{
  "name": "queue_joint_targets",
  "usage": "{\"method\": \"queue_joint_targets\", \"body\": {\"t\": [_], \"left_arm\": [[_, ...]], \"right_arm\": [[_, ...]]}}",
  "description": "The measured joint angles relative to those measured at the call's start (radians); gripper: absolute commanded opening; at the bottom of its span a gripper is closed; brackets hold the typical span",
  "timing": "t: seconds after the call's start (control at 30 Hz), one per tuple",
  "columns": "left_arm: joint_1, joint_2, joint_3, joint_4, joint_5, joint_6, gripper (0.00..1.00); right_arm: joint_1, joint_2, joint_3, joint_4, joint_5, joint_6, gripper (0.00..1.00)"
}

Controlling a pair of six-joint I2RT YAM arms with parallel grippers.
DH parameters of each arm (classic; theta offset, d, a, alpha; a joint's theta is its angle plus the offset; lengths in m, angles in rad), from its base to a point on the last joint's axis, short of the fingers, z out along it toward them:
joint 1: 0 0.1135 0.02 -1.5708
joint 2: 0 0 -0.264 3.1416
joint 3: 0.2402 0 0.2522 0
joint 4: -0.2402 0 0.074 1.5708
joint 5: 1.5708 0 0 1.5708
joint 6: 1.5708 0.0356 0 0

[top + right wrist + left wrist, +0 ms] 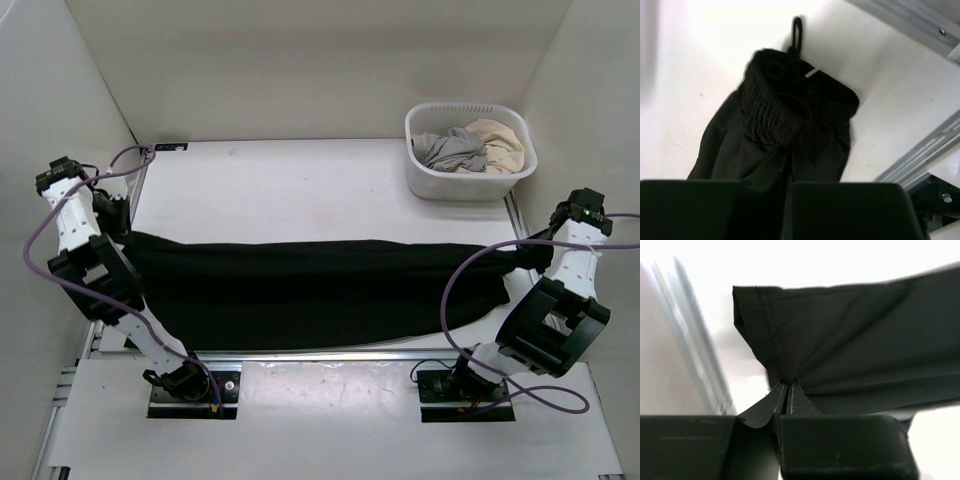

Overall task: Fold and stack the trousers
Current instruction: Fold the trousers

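Top external view: the trousers [300, 290] span the table [300, 180] left to right, long axis crosswise, between my arms. Left gripper [789, 390] pinches a leg hem, right gripper [789, 165] pinches the waistband. I judge the fold runs end to end.
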Motion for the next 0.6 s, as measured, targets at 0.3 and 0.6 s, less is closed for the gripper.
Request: {"method": "queue_joint_targets", "body": {"t": [0.3, 0.6], "left_arm": [[0.021, -0.296, -0.354, -0.010, -0.264, 0.137, 0.14], [0.055, -0.338, -0.637, 0.025, -0.355, 0.181, 0.14]], "right_arm": [[-0.011, -0.102, -0.147, -0.024, 0.006, -0.020, 0.00], [-0.059, -0.151, -0.348, -0.029, 0.060, -0.047, 0.00]]}}
